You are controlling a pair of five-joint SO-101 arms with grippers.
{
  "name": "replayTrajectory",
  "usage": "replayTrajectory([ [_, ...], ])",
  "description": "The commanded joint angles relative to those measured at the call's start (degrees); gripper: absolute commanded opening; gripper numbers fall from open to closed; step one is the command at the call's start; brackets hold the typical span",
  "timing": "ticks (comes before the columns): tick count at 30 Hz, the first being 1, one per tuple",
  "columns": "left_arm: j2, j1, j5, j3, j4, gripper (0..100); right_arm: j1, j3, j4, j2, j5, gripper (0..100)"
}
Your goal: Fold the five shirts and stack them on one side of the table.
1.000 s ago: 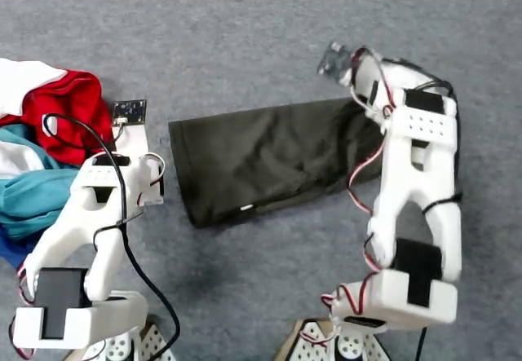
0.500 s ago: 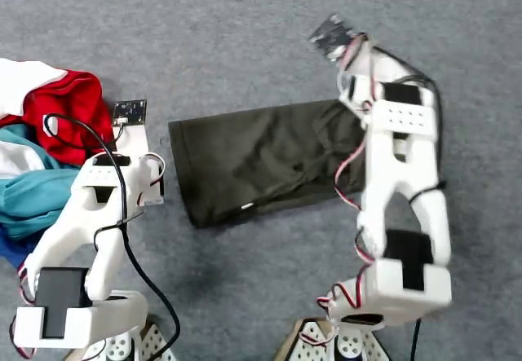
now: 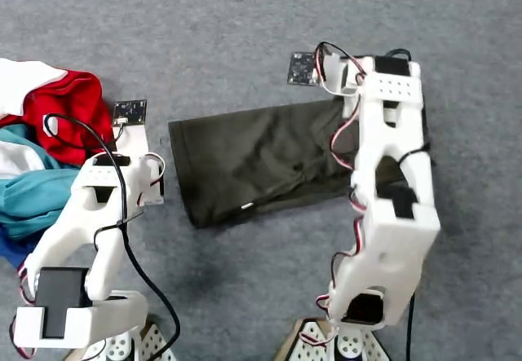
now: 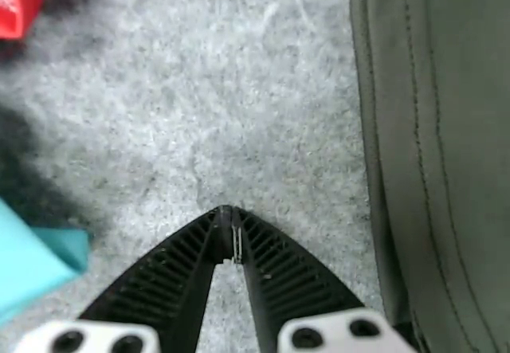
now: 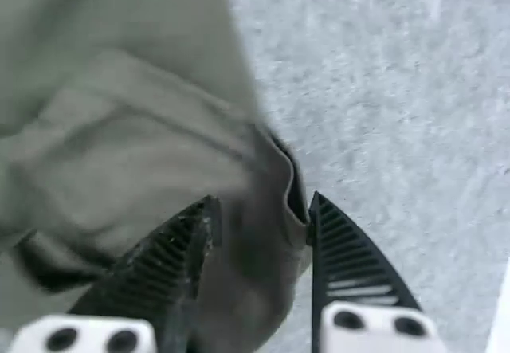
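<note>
A dark olive shirt (image 3: 261, 161) lies partly folded across the middle of the grey table. My right arm (image 3: 383, 92) stands over its right end. In the right wrist view my right gripper (image 5: 261, 205) is open, its fingers straddling a raised fold of the olive shirt (image 5: 119, 130) at its edge. My left gripper (image 4: 231, 237) is shut and empty, low over bare carpet just left of the olive shirt's hem (image 4: 430, 130). The left arm (image 3: 98, 190) stands between the shirt and a pile of clothes.
A heap of unfolded shirts sits at the left edge: red (image 3: 69, 104), white (image 3: 20, 80), teal (image 3: 33, 190) and a bit of blue (image 3: 8, 251). Grey carpet (image 3: 204, 51) spreads open behind the olive shirt and at the far right.
My right arm has swung leftward and down, bringing its gripper over the olive shirt's right end. The left arm and the clothes pile have stayed put.
</note>
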Motion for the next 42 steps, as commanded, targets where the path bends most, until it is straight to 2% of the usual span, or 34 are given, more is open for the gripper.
replayTrajectory([
  [1, -1.89, -0.09, -0.53, -0.44, -0.62, 2, 0.04, -6.99, -1.49, 0.75, 0.0, 18.9],
  [6, -1.89, -0.09, -0.53, -0.53, -0.62, 2, -0.22, -9.8, -1.23, -2.33, -7.38, 18.9],
  [15, -1.89, -0.09, -0.62, -0.53, -0.62, 2, -0.75, -9.19, -1.93, -3.03, -8.44, 18.8],
  [19, -1.89, -0.09, -0.62, -0.53, -0.7, 2, 2.68, -10.15, 9.23, -5.93, -11.08, 17.4],
  [24, -1.89, -0.09, -0.62, -0.53, -0.7, 2, 6.55, -6.99, 23.65, -10.15, -4.57, 1.1],
  [25, -1.89, -0.09, -0.62, -0.53, -0.7, 2, 6.81, -6.02, 26.02, -10.59, -2.46, 0.4],
  [27, -1.89, -0.09, -0.62, -0.53, -0.7, 2, 7.25, -3.56, 29.19, -11.21, 1.93, 4.7],
  [31, -1.89, -0.09, -0.62, -0.53, -0.7, 2, 7.52, 1.8, 27.43, -11.47, 6.42, 14.7],
  [36, -1.89, -0.09, -0.62, -0.53, -0.7, 2, 7.16, 8.04, 22.95, -11.38, 6.68, 15.1],
  [42, -1.89, -0.09, -0.62, -0.53, -0.7, 2, 7.96, 11.65, 23.21, -11.74, 8.62, 11.1],
])
